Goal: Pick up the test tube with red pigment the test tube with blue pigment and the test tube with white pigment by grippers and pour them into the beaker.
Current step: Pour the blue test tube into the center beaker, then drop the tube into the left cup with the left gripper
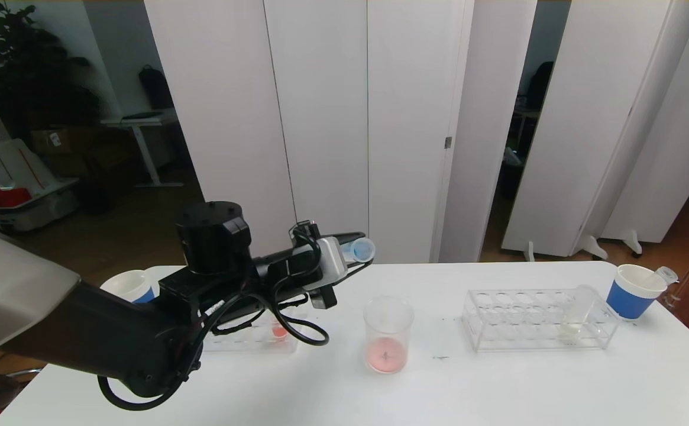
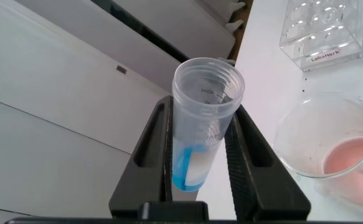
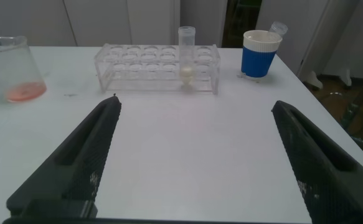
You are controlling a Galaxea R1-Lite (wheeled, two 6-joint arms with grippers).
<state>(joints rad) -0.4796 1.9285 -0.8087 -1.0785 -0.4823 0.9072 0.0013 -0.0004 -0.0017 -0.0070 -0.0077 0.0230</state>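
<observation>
White table (image 1: 498,384), white partition panels behind it. Your left gripper (image 1: 361,255) is raised above the table, behind and to the left of the beaker (image 1: 387,334). Its jaws are clamped on the test tube with blue pigment (image 2: 203,121); the tube is tipped over, open mouth toward the beaker side, and blue liquid sits at its rounded end between the fingers (image 2: 153,146). The beaker stands upright mid-table with a pinkish-red layer on its bottom. Under your left arm, a clear rack (image 1: 255,340) holds a tube with orange-red liquid (image 1: 279,331); a blue paper cup (image 1: 131,286) stands behind that. To your right, a second clear rack (image 1: 533,319) holds the test tube with white pigment (image 3: 186,53), upright in a slot near its right end. Another blue cup (image 1: 633,291) stands just past that rack with an empty tube leaning inside. Your right gripper (image 3: 193,155) hovers low over bare table, facing that rack, jaws spread wide, holding nothing.
</observation>
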